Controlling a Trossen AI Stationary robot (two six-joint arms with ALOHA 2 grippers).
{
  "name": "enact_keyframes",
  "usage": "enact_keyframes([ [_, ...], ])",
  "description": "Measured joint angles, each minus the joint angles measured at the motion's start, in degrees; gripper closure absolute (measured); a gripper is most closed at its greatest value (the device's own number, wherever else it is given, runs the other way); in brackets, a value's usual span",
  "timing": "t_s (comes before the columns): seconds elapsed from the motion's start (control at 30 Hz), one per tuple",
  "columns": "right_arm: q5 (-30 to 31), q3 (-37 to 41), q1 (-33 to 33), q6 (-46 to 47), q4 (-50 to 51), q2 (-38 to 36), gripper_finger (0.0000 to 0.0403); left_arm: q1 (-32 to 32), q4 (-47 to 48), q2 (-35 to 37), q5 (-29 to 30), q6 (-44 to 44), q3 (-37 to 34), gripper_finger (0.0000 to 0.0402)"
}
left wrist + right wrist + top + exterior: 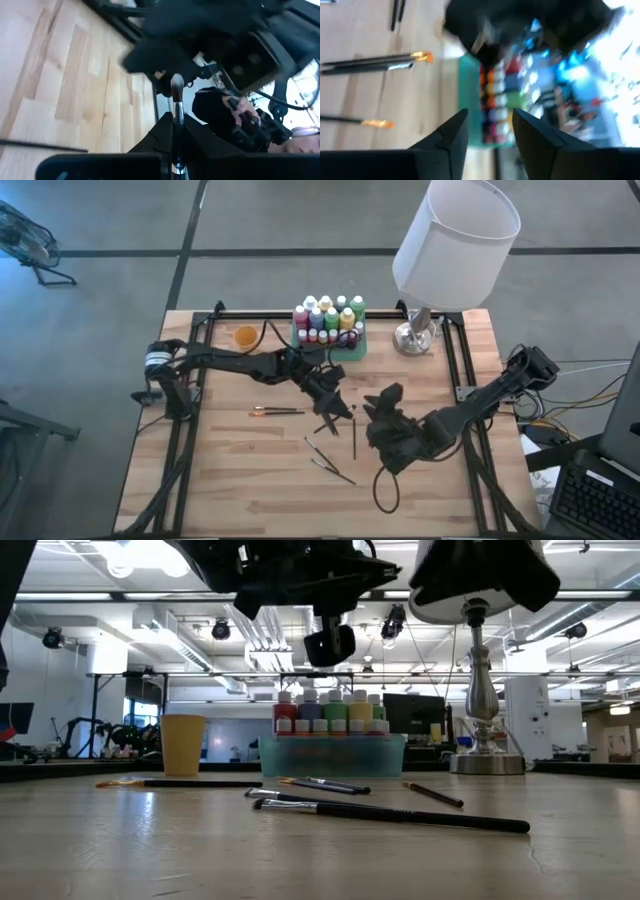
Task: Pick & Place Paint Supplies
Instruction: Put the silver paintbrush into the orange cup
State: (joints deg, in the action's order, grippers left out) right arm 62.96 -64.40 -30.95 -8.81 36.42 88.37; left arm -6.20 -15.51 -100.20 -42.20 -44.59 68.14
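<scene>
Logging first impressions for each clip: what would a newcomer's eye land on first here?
Probably the green tray of colourful paint bottles at the table's far edge, beside the white-shaded silver lamp. Next, the two dark arms meeting mid-table: the left gripper is shut on a thin soft-tipped paintbrush, the right gripper open. More dark-handled paintbrushes lie loose on the pale wood.

tray [352, 351] of paint bottles [328, 318]: table's [240, 480] far edge, middle | cup [246, 336]: left of tray | lamp [417, 333]: right of tray | paintbrushes [278, 411]: table's middle, between both arms
</scene>
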Motion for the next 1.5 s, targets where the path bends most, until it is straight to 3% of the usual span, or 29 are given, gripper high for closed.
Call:
enact_keyframes([
  [0.2, -4.7, 0.9, 0.7, 21.5, 13.8, -3.3, 0.0229, 0.0, 0.6, 1.9, 3.5, 4.1, 0.0, 0.0377],
  [0.47, -5.9, 9.0, 0.7, 33.7, 13.9, -8.8, 0.0201, -0.1, 9.1, 7.4, 19.7, 16.5, 0.0, 0.0377],
  [1.0, -4.9, 30.5, 2.4, 38.6, -13.3, -21.8, 0.0200, 1.0, 13.4, 15.2, 45.0, 27.1, -0.3, 0.0378],
  [1.5, -4.2, 46.9, 3.4, 37.1, -42.2, -26.7, 0.0218, 1.0, 12.7, 26.5, 73.8, 28.2, -12.8, 0.0378],
])
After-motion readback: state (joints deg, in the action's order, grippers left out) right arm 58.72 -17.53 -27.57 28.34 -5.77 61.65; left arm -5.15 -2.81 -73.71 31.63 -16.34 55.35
